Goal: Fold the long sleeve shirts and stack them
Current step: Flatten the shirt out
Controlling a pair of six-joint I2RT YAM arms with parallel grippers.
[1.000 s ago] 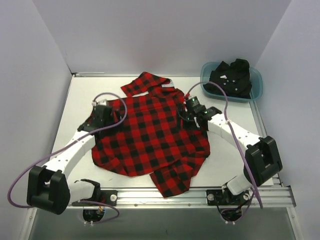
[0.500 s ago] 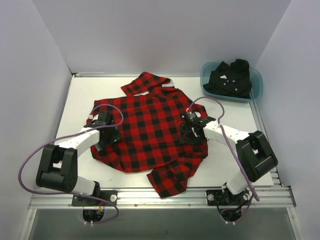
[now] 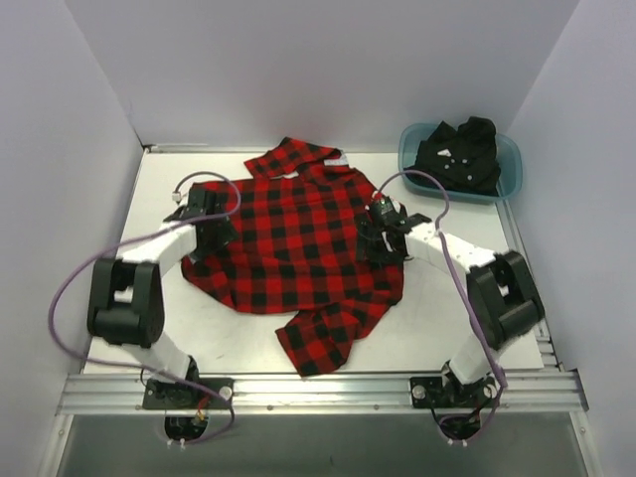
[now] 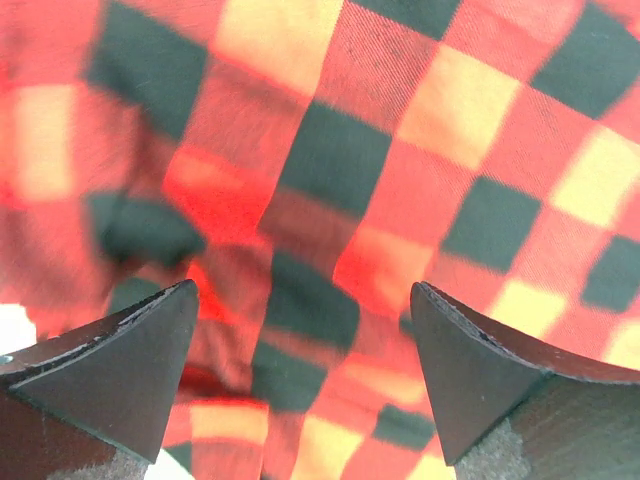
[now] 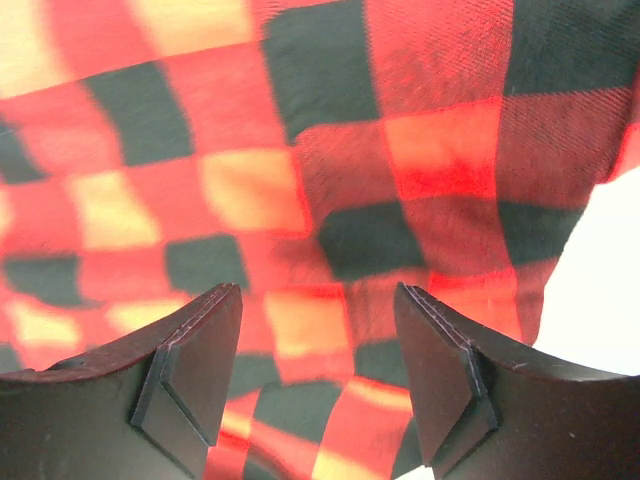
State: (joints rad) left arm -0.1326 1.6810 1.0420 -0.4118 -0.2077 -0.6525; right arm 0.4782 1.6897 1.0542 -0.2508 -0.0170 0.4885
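The flannel (image 3: pixel 298 238) lies spread and wrinkled in the middle of the table (image 3: pixel 447 318), with one sleeve trailing toward the near edge and another folded at the far side. It looks light, limp and not slippery. I judge it will sag and drag unless pinched at an edge or seam. The left gripper (image 4: pixel 300 300) sits over its left edge, fingers spread, with rumpled cloth in the gap. The right gripper (image 5: pixel 318 300) is over its right edge, fingers likewise apart, pinching nothing. The black shirt (image 3: pixel 459 157) lies bunched in the tub (image 3: pixel 407 164), well apart.
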